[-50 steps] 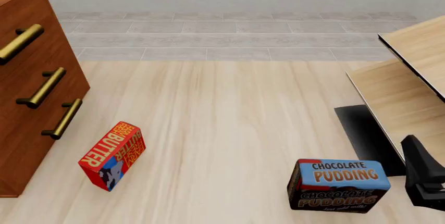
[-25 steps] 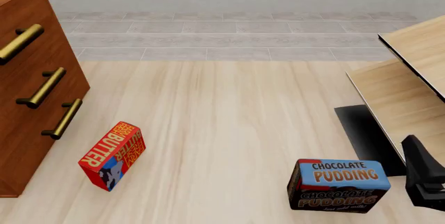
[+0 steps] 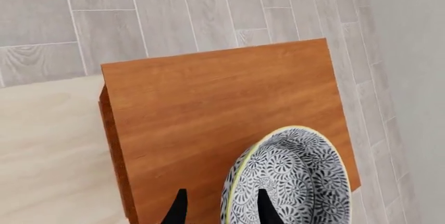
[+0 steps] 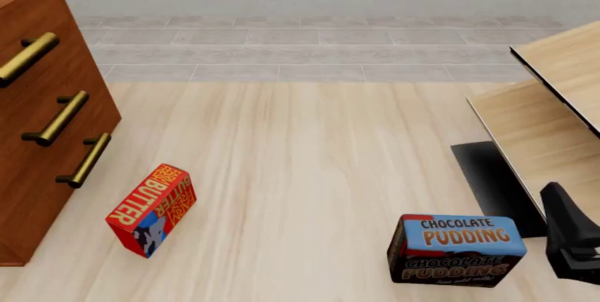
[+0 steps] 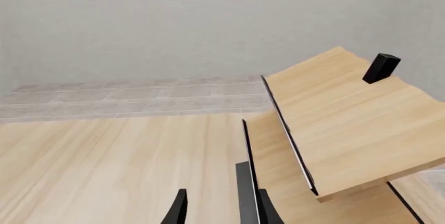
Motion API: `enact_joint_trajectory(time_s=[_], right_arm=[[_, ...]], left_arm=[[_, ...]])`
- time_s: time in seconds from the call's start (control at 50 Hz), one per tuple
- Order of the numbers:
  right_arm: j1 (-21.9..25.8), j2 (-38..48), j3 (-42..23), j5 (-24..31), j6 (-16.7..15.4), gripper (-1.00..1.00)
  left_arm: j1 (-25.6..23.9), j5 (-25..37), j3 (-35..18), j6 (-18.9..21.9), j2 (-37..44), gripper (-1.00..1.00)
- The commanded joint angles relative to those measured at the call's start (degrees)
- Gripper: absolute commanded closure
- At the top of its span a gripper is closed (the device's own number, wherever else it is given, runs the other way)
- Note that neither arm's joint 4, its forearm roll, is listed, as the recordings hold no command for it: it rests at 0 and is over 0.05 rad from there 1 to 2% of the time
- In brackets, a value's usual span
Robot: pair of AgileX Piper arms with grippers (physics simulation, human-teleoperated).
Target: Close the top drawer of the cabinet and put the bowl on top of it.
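Open around the bowl's rim above the cabinet (image 3: 222, 120), left gripper (image 3: 219, 208); right gripper (image 5: 219, 208) parted, grey floor tiles (image 3: 83, 15) beyond.

front view | right arm (image 4: 572, 242) dropped very slightly at the lower right edge | no other change seen

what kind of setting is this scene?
Probably a simulated home or kitchen mock-up, rendered rather than real. Clues: a reddish-brown cabinet with brass-handled drawers, boxed groceries on the pale wood surface (butter box, chocolate pudding box), and a patterned bowl over the cabinet top.
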Motion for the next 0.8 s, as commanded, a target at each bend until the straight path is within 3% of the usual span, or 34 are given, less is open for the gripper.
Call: enact_joint_trajectory(time_s=[0.02, 0.8], right_arm=[[0.16, 0.31, 0.0, -0.24, -0.16, -1.0], [-0.34, -1.24, -0.01, 0.87, 0.43, -1.0]], left_arm=[[1.38, 0.01, -1.03, -0.56, -0.77, -1.0], [2.69, 0.01, -5.93, -2.78, -5.74, -1.0]])
